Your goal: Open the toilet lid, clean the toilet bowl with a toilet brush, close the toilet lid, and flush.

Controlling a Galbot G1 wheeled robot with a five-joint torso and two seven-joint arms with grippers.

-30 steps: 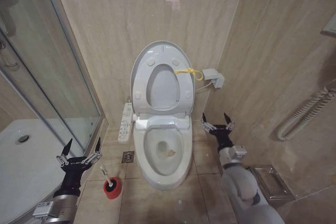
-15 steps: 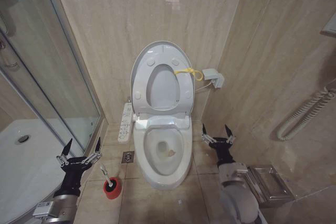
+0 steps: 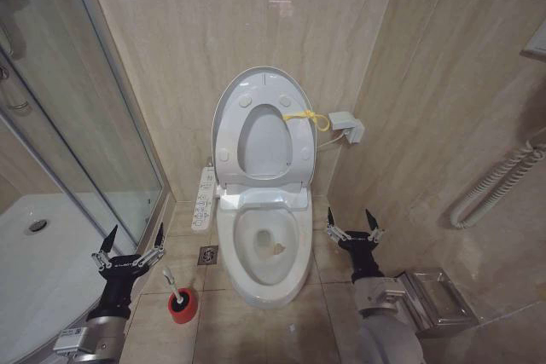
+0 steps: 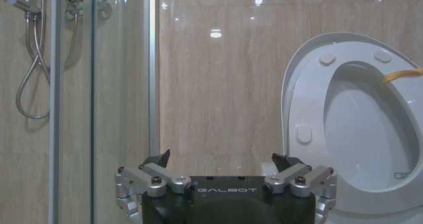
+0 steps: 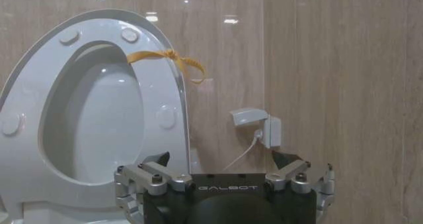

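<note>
We see one glossy oval toilet lid [image 3: 256,91] upright against the tiled wall, one ceramic toilet bowl [image 3: 264,249] uncovered, one toilet brush [image 3: 177,294] in its red cup beside it. Left gripper [image 3: 130,243] and right gripper [image 3: 351,224]: jaws spread, empty.

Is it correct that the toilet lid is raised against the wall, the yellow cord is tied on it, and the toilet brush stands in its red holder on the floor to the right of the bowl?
Not quite. The toilet brush stands in its red holder on the robot's left of the toilet bowl, near the left gripper, as the head view shows. The rest holds: the toilet lid is raised against the wall, with the yellow cord tied on it.
</note>
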